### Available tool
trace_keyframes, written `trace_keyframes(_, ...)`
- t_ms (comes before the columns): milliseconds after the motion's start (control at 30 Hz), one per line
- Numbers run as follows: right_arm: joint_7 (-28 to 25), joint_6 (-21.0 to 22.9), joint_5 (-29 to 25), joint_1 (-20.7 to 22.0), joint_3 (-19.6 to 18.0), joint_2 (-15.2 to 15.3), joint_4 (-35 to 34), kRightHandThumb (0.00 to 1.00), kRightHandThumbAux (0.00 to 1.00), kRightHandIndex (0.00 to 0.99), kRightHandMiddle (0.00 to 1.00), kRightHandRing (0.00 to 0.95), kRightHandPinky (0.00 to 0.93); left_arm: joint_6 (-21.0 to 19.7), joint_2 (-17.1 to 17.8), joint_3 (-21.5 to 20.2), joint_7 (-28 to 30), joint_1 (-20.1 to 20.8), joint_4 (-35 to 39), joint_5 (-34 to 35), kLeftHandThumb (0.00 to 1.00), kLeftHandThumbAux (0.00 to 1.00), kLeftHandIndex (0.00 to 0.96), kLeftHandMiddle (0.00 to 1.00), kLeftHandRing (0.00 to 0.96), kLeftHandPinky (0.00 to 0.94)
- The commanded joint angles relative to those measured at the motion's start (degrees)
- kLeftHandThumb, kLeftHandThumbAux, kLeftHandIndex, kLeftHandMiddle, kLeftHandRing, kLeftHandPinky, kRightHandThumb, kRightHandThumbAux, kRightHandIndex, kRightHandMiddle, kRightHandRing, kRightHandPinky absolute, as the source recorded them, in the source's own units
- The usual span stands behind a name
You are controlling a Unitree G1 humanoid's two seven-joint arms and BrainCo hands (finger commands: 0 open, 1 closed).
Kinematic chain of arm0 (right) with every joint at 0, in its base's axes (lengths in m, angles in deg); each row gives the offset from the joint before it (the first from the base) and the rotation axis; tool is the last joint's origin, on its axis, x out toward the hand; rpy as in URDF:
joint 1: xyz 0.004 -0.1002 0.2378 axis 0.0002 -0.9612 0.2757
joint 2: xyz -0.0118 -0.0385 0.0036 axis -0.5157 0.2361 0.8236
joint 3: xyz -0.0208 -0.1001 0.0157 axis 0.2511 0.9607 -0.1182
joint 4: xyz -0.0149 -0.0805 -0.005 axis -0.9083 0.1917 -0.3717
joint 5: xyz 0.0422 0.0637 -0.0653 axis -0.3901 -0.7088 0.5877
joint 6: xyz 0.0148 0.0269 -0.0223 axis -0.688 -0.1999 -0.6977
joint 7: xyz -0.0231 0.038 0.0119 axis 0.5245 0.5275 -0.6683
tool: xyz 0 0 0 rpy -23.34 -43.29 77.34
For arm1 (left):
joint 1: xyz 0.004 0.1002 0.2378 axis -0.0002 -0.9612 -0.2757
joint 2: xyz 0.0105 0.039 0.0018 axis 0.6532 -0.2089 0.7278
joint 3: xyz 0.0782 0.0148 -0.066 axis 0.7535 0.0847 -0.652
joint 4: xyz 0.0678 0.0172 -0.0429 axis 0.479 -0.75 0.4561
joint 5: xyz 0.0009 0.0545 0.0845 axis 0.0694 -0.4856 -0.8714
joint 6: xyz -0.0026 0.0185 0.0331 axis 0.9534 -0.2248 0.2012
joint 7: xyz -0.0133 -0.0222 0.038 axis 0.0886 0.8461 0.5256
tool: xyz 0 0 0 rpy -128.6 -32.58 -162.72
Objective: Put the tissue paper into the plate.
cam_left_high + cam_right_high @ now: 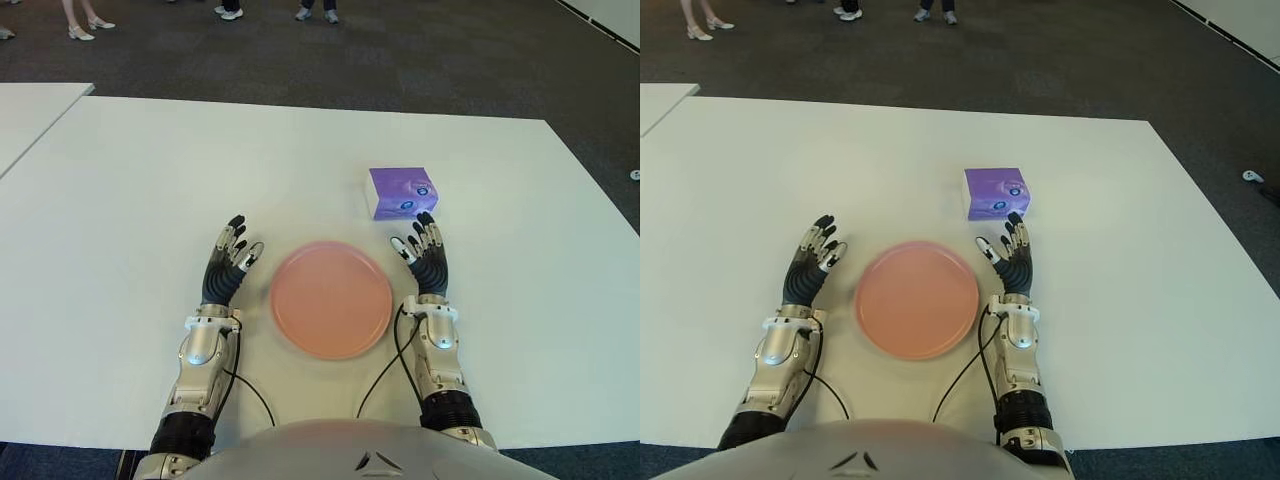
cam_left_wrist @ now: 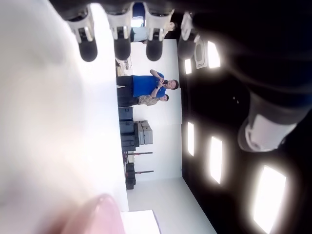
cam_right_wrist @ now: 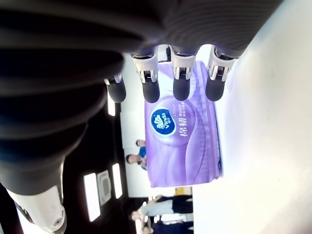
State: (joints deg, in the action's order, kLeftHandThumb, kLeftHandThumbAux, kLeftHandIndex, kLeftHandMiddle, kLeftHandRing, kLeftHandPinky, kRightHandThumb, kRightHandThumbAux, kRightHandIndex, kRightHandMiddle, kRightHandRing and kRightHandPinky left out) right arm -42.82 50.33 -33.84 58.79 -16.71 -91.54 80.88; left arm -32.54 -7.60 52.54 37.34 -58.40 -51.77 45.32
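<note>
Purple tissue pack [image 1: 402, 191] sits on white table [image 1: 130, 200], beyond pink plate [image 1: 331, 298]. Right hand [image 1: 426, 258] just short of it, apparently not touching, fingers extended, empty. Left hand [image 1: 229, 262] beside plate, fingers relaxed.

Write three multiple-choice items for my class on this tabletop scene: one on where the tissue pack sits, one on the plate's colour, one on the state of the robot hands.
1. Where is the tissue pack?
A. On the plate
B. On the table, just beyond the right robot hand
C. In the left robot hand

2. What colour is the plate?
A. Pink
B. Green
C. Black

3. What are the two robot hands doing?
A. Both grip the plate
B. The right one grips the pack
C. Both are open and hold nothing

Answers:
1 B: the purple pack lies on the white table ahead of the right robot hand, apart from the plate.
2 A: the round plate between the hands is salmon pink.
3 C: the left robot hand and the right one show extended fingers with nothing between them; the right wrist view shows the pack beyond the fingertips.
</note>
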Motion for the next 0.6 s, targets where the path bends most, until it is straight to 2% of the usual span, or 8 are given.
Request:
trace_keyframes(33, -0.02, 2.61, 0.13, -3.53, 0.1, -0.42, 3.24, 0.116, 0.701, 0.01, 0.037, 0.013, 0.028, -3.54, -0.59, 0.67, 1.08, -2.7, 0.24, 0.16, 0.0, 0.547, 0.0, 0.0, 0.0, 0.0)
trace_keyframes(600, -0.54, 2.82, -0.26, -3.51, 0.09, -0.39, 3.3, 0.117, 0.703, 0.006, 0.033, 0.01, 0.029, -6.91, -1.55, 1.01, 1.54, -4.64, 4.45, 0.7, 0.0, 0.538, 0.0, 0.0, 0.0, 0.0)
